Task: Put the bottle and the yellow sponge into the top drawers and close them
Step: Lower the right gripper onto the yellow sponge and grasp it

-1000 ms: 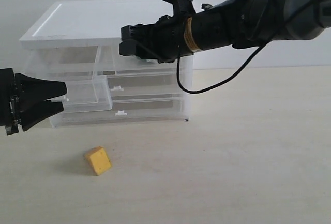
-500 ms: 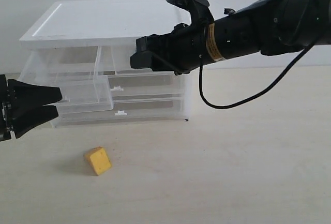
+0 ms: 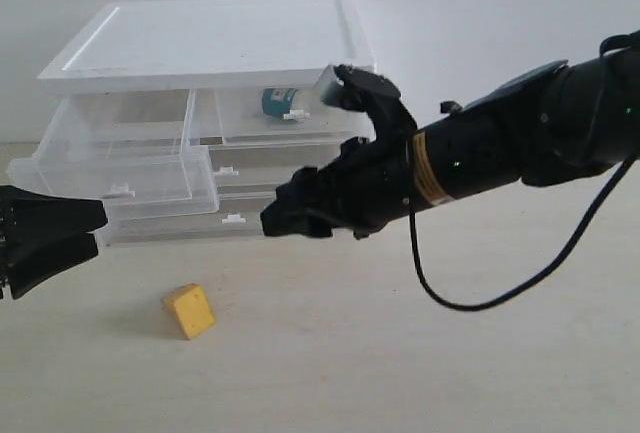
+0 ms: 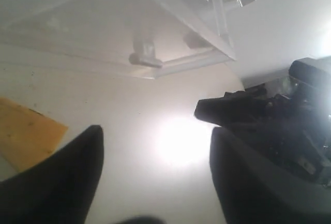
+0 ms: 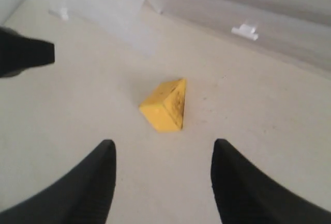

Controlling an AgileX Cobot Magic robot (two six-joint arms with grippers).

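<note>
Bottle (image 3: 272,103) sits in right top drawer (image 3: 300,125), which looks shut. Right gripper (image 3: 272,221) has dropped from there toward sponge (image 3: 189,310) on table (image 3: 450,353), jaws wide, empty. Left drawer (image 3: 120,178) open. I read left gripper (image 3: 98,228) as spread, empty.

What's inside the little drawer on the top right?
The bottle: its teal label shows through the cloudy front of the top right drawer. Its cap and the drawer's back are too blurred to make out.

The yellow sponge (image 4: 28,133) lies near parted fingers (image 4: 57,182).
</note>
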